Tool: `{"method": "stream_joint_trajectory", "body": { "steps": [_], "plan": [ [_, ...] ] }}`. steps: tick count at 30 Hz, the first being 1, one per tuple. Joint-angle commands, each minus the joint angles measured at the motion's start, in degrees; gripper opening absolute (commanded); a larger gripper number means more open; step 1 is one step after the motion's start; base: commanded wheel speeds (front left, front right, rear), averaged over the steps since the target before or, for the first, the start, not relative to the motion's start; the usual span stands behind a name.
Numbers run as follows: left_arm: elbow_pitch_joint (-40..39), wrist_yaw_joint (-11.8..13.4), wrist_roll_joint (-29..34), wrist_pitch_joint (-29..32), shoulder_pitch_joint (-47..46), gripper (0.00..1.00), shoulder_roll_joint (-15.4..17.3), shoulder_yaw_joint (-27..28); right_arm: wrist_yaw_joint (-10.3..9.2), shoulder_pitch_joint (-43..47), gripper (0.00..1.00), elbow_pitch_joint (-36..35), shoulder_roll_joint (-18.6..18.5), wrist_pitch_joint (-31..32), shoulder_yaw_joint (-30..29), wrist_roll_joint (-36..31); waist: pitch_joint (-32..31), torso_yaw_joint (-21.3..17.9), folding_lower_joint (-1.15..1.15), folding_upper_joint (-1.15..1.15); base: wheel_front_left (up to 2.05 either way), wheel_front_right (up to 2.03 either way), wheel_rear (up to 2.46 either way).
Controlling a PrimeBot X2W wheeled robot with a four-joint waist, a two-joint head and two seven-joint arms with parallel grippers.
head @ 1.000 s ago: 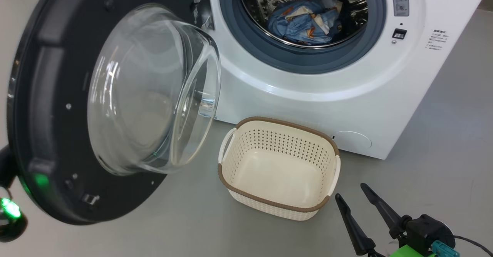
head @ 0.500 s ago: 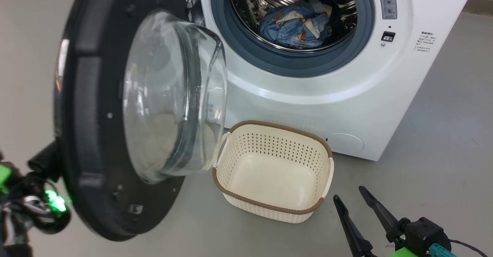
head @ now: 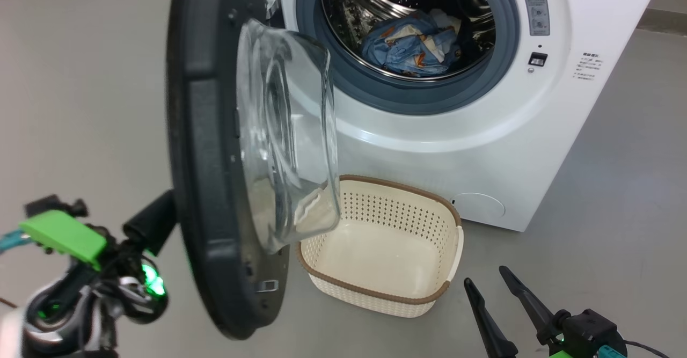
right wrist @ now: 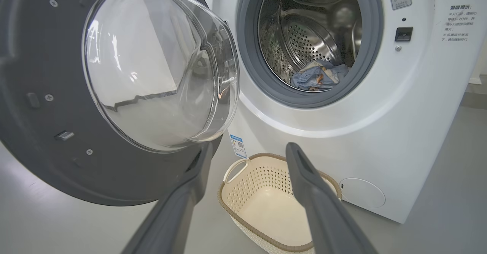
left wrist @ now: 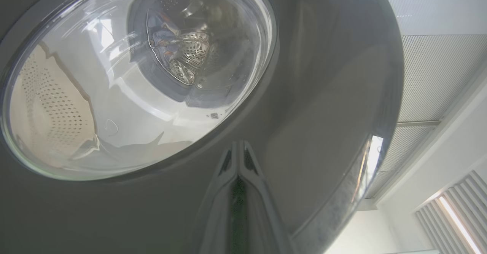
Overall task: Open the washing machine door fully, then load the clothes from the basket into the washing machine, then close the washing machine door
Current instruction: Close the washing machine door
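The washing machine (head: pixel 483 132) stands with its drum exposed, and the clothes (head: pixel 413 44) lie as a blue printed heap inside it. The washing machine door (head: pixel 204 159) stands about half way, edge-on to the head view, its glass bowl (head: pixel 284 132) bulging toward the drum. My left gripper (head: pixel 161 216) is shut, its tips (left wrist: pixel 238 145) pressed against the door's glossy outer face (left wrist: pixel 323 94). The basket (head: pixel 375 293) sits on the floor before the machine with nothing in it. At the lower right my right gripper (head: pixel 494 304) is open and holds nothing; its wrist view looks over the basket (right wrist: pixel 266 155) to the clothes (right wrist: pixel 319 77).
Grey floor surrounds the machine, with free room to the left of the door and to the right of the basket. The door's lower edge hangs just left of the basket's near corner. A window blind and ceiling panels show past the door in the left wrist view.
The door has swung toward the machine, from facing the camera to edge-on, with my left gripper following behind it to the right. The right gripper has stayed put.
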Motion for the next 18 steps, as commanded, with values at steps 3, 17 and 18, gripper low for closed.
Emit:
{"method": "stream_joint_trajectory", "body": {
  "steps": [3, 17, 18],
  "plan": [
    [-1.1, -1.1, -2.8, -2.3, 0.0, 0.0, 0.5, -3.0, 0.35, -0.7, 1.0, -1.4, -0.2, -0.3, 1.4, 0.4, -0.4, -0.8, 0.0, 0.0, 0.0, 0.0, 0.0],
    [3.5, -4.6, -5.6, -10.4, -3.7, 0.0, 0.5, -9.9, 0.35, -0.8, 1.0, -1.5, -0.5, -0.3, 1.7, 0.5, -0.6, -4.4, 0.0, 0.0, 0.0, 0.0, 0.0],
    [4.1, -4.8, -5.8, -10.9, -4.0, 0.0, 0.5, -10.3, 0.35, -0.8, 1.0, -1.5, -0.6, -0.3, 1.8, 0.5, -0.6, -4.8, 0.0, 0.0, 0.0, 0.0, 0.0]
  ]
}}
